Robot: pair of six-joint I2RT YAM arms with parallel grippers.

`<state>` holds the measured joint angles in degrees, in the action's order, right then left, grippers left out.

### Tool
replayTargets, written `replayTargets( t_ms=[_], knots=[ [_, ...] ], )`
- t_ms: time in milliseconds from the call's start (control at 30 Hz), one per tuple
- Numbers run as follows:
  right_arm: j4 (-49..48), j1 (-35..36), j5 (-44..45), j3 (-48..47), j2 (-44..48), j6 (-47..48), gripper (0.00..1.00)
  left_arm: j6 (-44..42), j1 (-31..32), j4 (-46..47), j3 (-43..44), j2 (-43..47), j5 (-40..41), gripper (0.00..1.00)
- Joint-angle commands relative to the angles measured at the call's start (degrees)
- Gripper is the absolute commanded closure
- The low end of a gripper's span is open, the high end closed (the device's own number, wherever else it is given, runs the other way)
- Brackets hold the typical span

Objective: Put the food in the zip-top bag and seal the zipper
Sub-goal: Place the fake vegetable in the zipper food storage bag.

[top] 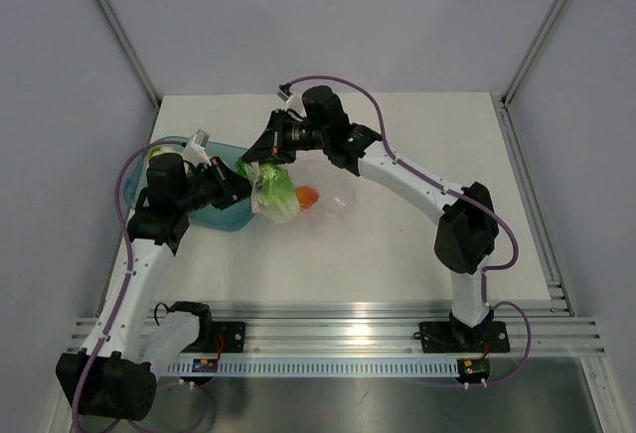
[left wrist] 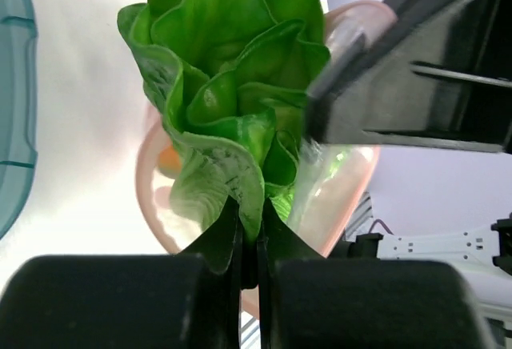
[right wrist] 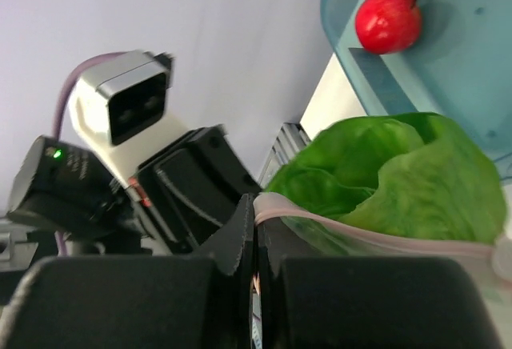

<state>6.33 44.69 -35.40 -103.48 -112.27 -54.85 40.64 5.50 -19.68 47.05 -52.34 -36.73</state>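
White table (top: 417, 254), left pincer (left wrist: 250, 233) pinching lettuce (left wrist: 232, 69) at bag (left wrist: 332, 193) rim

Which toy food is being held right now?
The green lettuce, pinched by the left gripper; the red one lies loose in the teal bowl.

White arm links (top: 402, 177) with black joints (top: 465, 229) — purple cables (top: 348, 80), a green light (right wrist: 56, 154)

The top view looks down from high at the near edge over the whole bench (top: 397, 254). Both wrist views face each other, close on the green lettuce (left wrist: 232, 85).
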Motion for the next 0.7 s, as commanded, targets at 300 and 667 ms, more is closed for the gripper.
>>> replayTargets(
  t_ms=[300,667],
  knots=[
    [-8.7,1.3,-0.6,-6.2,-3.3,-4.6,1.0,-8.0,0.0,-6.9,7.7,0.3,3.4,0.54],
    [-31.6,1.2,-5.4,-0.7,-4.6,-16.1,1.0,-11.8,-0.5,-11.7,13.5,0.5,6.7,0.35]
  ],
)
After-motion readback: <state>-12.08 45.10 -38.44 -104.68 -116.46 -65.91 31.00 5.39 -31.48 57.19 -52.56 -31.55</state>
